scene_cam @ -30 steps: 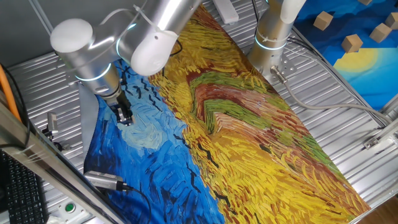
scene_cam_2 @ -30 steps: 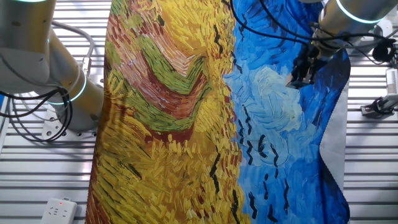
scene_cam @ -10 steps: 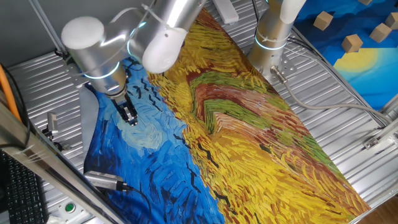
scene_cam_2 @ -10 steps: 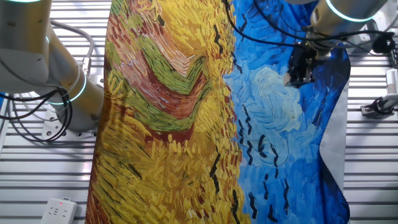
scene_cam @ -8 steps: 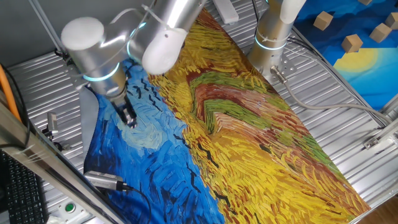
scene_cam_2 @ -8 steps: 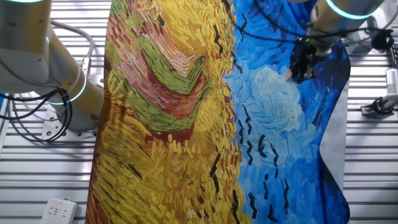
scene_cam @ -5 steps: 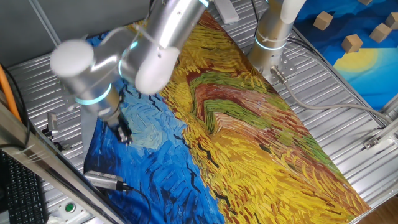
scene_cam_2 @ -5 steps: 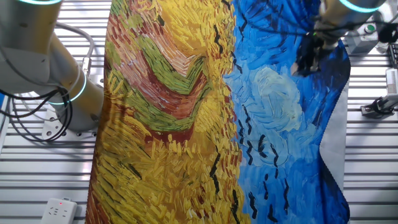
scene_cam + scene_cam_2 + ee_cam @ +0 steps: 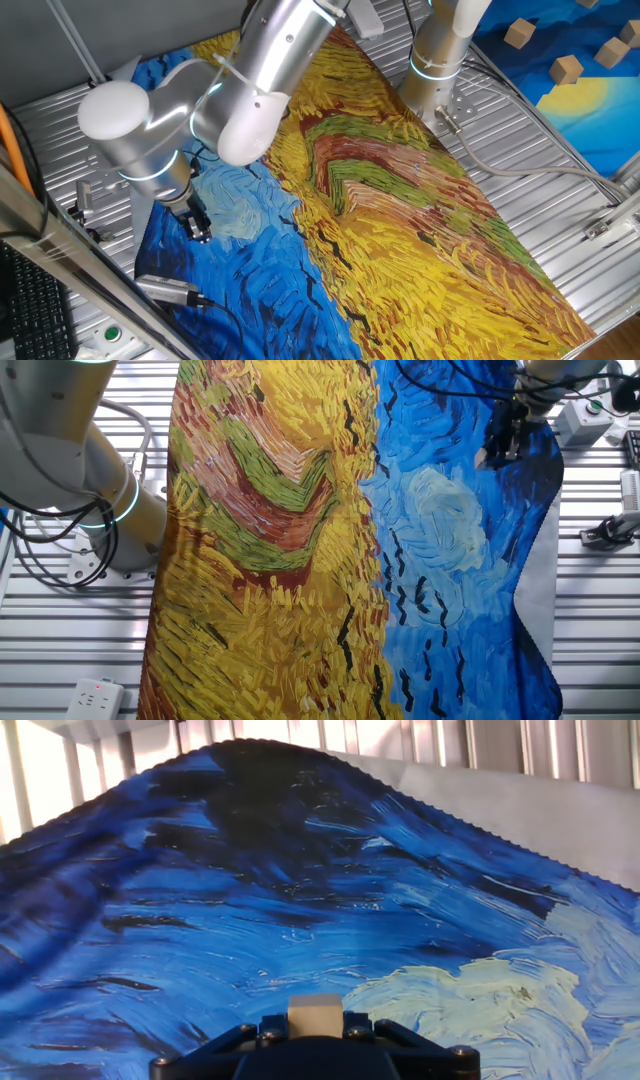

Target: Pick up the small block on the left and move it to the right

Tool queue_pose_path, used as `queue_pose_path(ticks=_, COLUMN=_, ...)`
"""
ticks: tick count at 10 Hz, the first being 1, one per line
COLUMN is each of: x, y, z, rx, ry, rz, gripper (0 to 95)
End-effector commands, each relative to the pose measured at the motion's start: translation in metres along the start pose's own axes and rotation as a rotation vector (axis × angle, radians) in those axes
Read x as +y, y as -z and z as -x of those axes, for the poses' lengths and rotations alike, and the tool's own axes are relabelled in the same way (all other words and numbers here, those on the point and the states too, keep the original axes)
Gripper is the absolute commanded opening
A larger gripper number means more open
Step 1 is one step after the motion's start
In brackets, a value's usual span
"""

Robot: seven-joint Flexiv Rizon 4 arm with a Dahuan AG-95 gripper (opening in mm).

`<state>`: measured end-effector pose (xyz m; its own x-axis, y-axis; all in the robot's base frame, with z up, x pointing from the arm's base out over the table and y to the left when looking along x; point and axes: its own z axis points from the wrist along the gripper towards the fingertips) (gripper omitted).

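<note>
In the hand view the small block (image 9: 315,1016), a tiny pale-tan wooden cube, sits pinched between my dark fingers at the bottom edge of the frame. My gripper (image 9: 315,1025) is shut on it above the blue part of the painted cloth (image 9: 250,900). In one fixed view the gripper (image 9: 200,232) hangs over the cloth's blue left end, near its edge. In the other fixed view the gripper (image 9: 492,455) is at the top right over the blue area. The block is too small to make out in the fixed views.
Larger tan wooden blocks (image 9: 566,68) lie at the far right on a blue and yellow surface. A second arm's base (image 9: 437,60) stands beside the cloth. A metal tool (image 9: 170,291) lies near the cloth's left corner. Ribbed metal table (image 9: 600,610) surrounds the cloth.
My gripper, still shut on the small block, has moved over the blue area toward the cloth's outer edge; the arm's elbow has swung round with it.
</note>
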<state>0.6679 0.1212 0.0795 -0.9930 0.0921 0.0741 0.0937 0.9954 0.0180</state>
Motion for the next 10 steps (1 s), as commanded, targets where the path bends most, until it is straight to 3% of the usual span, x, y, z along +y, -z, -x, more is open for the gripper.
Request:
queue_pose_path(ticks=1, x=0.0, y=0.002, z=0.0, rx=0.0, ry=0.001, rz=-0.004, gripper=0.0)
queue_pose_path(ticks=5, x=0.0, y=0.01, z=0.007, rx=-0.001, ry=-0.005, rz=-0.007, gripper=0.0)
queue_pose_path(ticks=8, x=-0.001, y=0.015, z=0.026, rx=0.012, ry=-0.008, rz=-0.003, gripper=0.0)
queue_pose_path(ticks=10, x=-0.004, y=0.016, z=0.026, rx=0.015, ry=0.002, rz=-0.006, gripper=0.0)
